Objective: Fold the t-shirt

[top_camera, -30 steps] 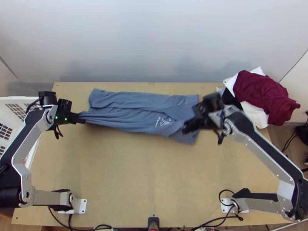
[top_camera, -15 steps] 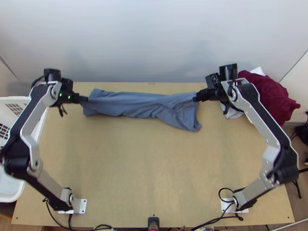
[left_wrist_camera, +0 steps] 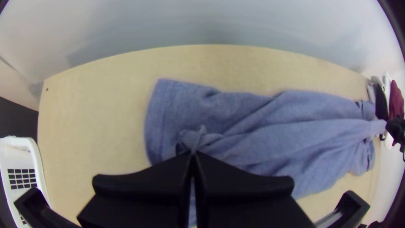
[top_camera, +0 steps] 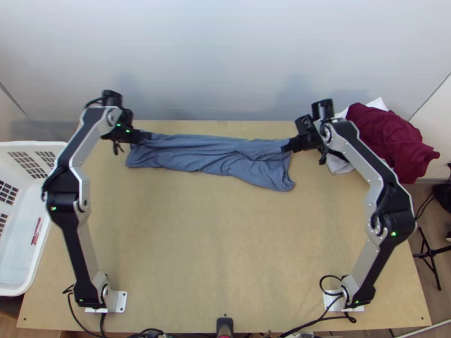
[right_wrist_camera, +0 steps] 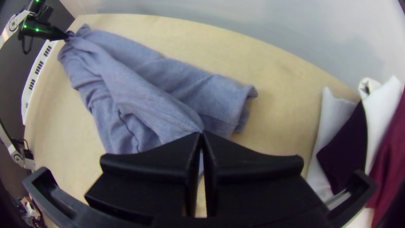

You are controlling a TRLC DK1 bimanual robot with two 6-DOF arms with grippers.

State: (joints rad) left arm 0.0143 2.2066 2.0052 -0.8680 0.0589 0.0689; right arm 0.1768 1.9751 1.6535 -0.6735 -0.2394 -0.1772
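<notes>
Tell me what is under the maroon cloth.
White cloth sticks out from under the maroon cloth, with dark cloth beside it; anything deeper is covered and cannot be seen.

Top view: t-shirt (top_camera: 214, 156) lies across the far part of the table (top_camera: 225, 242), lengthwise left to right. Left gripper (top_camera: 147, 136) is at its far left corner, right gripper (top_camera: 285, 147) at its right end; cloth between fingertips at both. Wall (top_camera: 225, 62) stands behind the table. Basket (top_camera: 28, 145) is at the table's left edge, outside the left arm. Clothes pile (top_camera: 390, 141) sits at the far right corner, behind the right arm, apart from the t-shirt. Arm bases: near edge, left and right.
</notes>
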